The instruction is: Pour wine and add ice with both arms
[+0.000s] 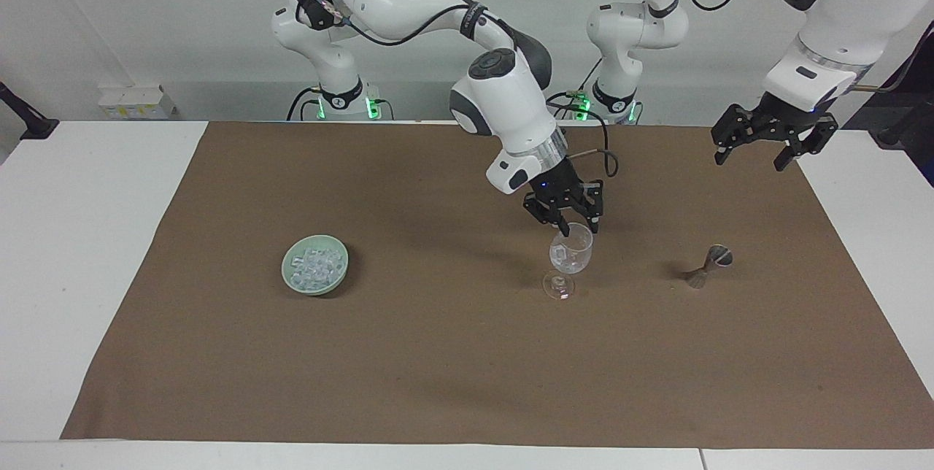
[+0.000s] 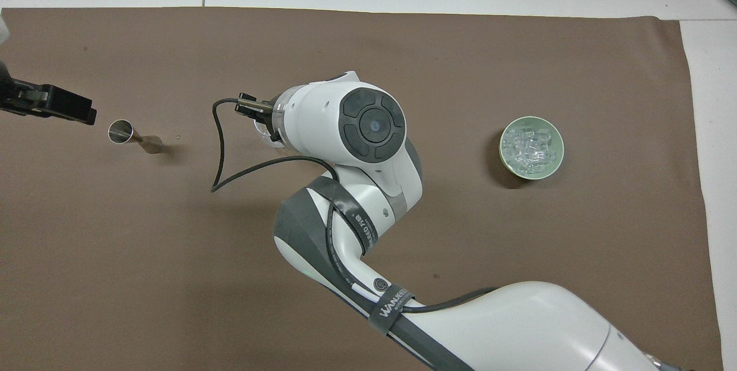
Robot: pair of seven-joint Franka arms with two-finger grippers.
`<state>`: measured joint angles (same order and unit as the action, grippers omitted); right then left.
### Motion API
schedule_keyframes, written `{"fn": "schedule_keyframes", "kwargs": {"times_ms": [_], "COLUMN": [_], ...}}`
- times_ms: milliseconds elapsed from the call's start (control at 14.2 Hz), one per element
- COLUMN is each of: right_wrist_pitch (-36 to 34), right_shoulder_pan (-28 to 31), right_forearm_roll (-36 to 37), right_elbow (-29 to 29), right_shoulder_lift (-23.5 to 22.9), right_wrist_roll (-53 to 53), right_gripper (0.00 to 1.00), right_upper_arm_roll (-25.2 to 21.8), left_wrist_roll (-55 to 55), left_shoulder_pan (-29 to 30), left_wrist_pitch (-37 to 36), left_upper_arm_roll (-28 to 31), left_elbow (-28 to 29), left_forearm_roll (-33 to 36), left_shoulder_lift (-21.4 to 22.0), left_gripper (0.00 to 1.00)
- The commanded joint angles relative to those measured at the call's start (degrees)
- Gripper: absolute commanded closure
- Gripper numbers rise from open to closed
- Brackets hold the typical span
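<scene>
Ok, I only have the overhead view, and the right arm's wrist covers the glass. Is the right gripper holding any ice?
Observer: No. In the facing view the right gripper is open and empty, just above the rim of the glass.
Operator: Is any ice in the glass?
Observer: Yes, one ice cube lies in its bowl.
Operator: I see only the tip of the left gripper. What is it doing?
Observer: The left gripper hangs open and empty, waiting in the air above the mat at the left arm's end.
</scene>
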<state>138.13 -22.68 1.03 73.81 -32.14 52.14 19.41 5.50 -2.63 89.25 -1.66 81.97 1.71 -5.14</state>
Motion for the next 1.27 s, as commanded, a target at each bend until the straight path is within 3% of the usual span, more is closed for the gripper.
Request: {"fn": "schedule_keyframes", "kwargs": {"times_ms": [0,281,774,1196], "right_wrist_pitch": [-2.42,-10.66,-38.25,-48.48], "right_shoulder_pan": [3.94,11.23,21.08,27.49], "right_forearm_roll": [1.79,1.87,1.7,1.35], "right_elbow": [5.27,12.49,12.59,12.24], "right_shoulder_lift": [7.16,16.56,27.9,32.23], "right_wrist_roll": [1.13,-1.32,-15.38,-24.26], "right_gripper": [0.0,0.0,0.0,0.0], "right_upper_arm_roll": [0.28,0.28,0.37,0.46], "left_wrist_roll": [-4.26,-4.63,-6.29,-6.56], "left_shoulder_pan": [0.17,0.96,1.92,2.01], "left_wrist_pitch": [-0.92,-0.74,-0.66,-0.3], "left_upper_arm_roll": [-0.71,-0.63,0.25,0.16], "left_elbow": [-0.06,-0.06,-0.06,0.03], "left_forearm_roll": [1.37,1.11,-0.74,-0.74], "left_shoulder_lift": [0.13,-0.05,-0.05,-0.75], "left_gripper": [0.0,0.0,0.0,0.0]}}
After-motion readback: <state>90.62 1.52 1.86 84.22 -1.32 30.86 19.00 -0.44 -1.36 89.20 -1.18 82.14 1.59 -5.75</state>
